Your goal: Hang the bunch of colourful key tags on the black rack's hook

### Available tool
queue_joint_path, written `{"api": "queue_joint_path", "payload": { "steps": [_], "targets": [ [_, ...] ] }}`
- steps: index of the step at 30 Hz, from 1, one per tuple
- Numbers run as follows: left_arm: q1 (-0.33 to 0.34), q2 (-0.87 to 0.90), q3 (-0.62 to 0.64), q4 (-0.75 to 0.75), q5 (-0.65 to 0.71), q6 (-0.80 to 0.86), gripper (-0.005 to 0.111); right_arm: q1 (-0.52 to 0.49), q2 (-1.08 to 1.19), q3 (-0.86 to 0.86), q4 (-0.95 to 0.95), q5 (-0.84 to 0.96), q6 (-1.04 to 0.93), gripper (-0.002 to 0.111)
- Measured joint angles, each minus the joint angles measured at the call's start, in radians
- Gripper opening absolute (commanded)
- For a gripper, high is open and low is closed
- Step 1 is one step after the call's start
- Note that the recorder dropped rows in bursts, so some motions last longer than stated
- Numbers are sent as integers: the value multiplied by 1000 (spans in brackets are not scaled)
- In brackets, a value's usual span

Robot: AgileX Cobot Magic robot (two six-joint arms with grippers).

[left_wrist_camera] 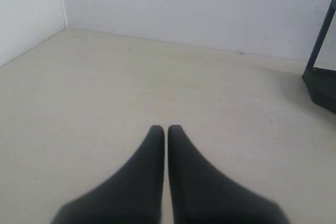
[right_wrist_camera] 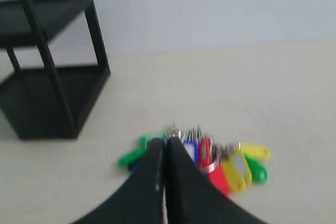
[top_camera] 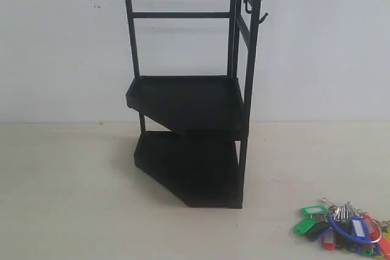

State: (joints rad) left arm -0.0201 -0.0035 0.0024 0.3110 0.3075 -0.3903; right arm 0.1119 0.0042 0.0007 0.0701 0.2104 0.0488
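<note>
Lying near the black rack [top_camera: 183,98], the colourful key tag bunch [top_camera: 344,226]; left end effector [left_wrist_camera: 166,128] and right end effector [right_wrist_camera: 165,141] closed, empty.

Ahead of the left pincer [left_wrist_camera: 166,128] only bare table [left_wrist_camera: 131,77] is seen, bounded by walls [left_wrist_camera: 184,3]. A corner of the black rack [left_wrist_camera: 320,85] is met far ahead, off to one side. Just beyond the right pincer [right_wrist_camera: 165,142] the colourful key tag bunch [right_wrist_camera: 206,156] is laid, and open table is left between it and the rack's posts. Free air is found on the outer side of the hook [top_camera: 263,17].
</note>
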Motion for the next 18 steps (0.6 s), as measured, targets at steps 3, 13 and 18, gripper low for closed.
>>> {"api": "queue_joint_path", "payload": {
  "steps": [3, 13, 18],
  "targets": [
    [0, 0, 0, 0, 0, 0, 4, 0, 0, 0, 3, -238, 0, 0],
    [0, 0, 0, 0, 0, 0, 4, 0, -2, 0, 9, -1025, 0, 0],
    [0, 0, 0, 0, 0, 0, 4, 0, -4, -11, 31, -1285, 4, 0]
  ]
}}
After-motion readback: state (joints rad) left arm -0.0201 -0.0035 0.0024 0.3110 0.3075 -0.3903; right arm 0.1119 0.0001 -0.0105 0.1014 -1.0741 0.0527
